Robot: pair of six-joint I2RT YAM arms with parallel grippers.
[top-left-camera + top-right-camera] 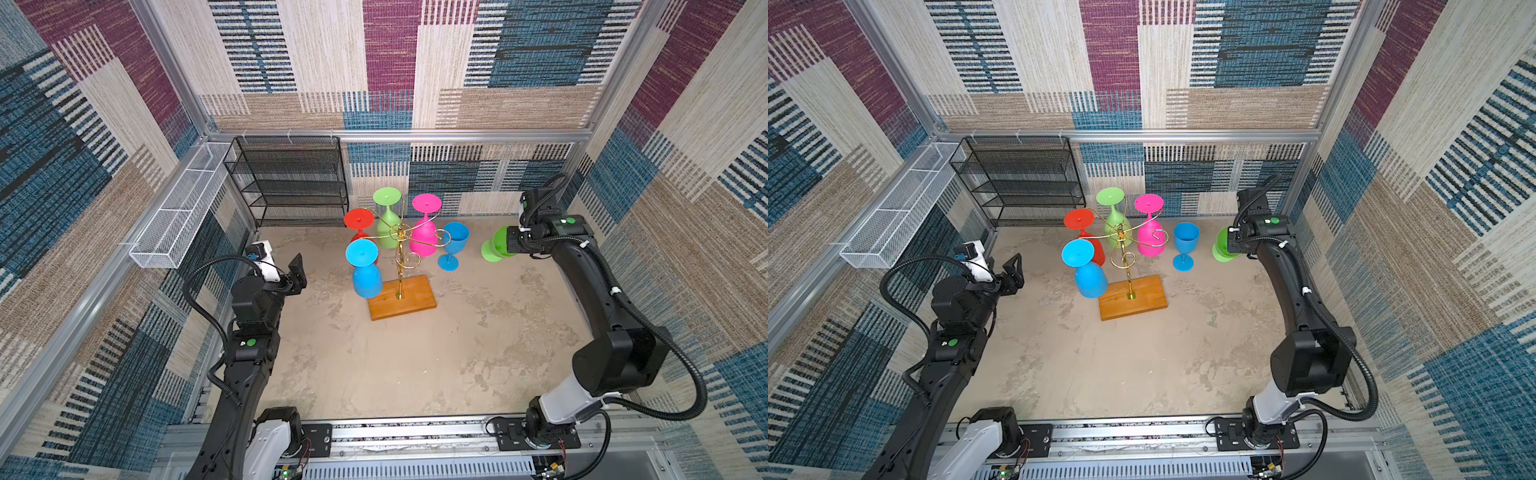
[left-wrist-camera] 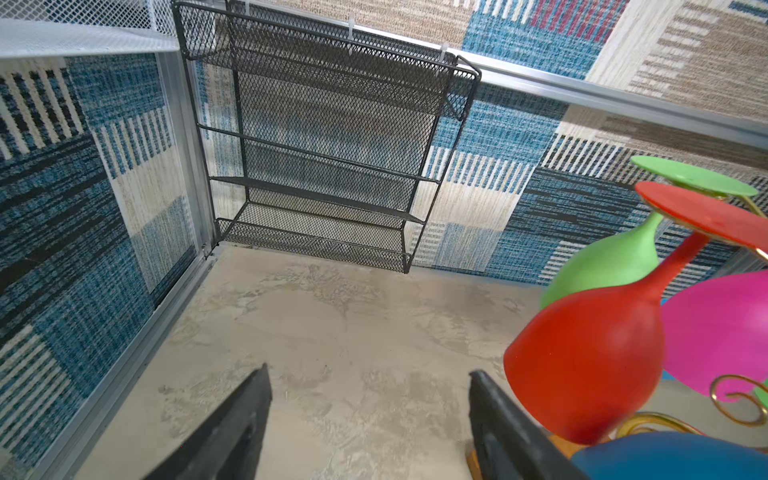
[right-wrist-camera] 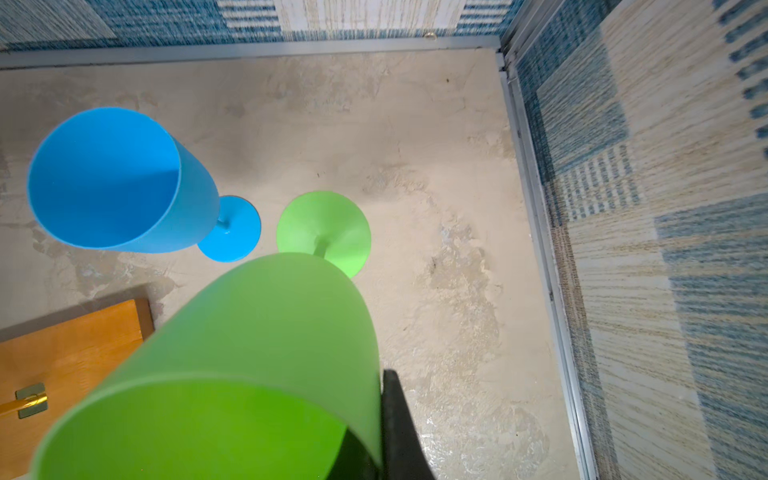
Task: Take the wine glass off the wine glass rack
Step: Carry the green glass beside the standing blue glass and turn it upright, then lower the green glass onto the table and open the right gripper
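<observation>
Clamped on the bowl wall of the held green wine glass (image 3: pixel 249 332): right gripper (image 3: pixel 374 436), one finger inside the rim, one outside. Held upright, foot down, well above the table (image 3: pixel 436 145). Off the wine glass rack (image 1: pixel 400 266) and to its right in both top views. Close by the foot, an upright blue glass (image 3: pixel 116 183), standing. Across the rack, left gripper (image 2: pixel 370 419), spread wide and empty, left of the hanging blue glass. Hung upside down on the scroll arms: red glass, hanging green glass (image 1: pixel 387 216), pink glass (image 1: pixel 424 232), hanging blue glass (image 1: pixel 365 270).
</observation>
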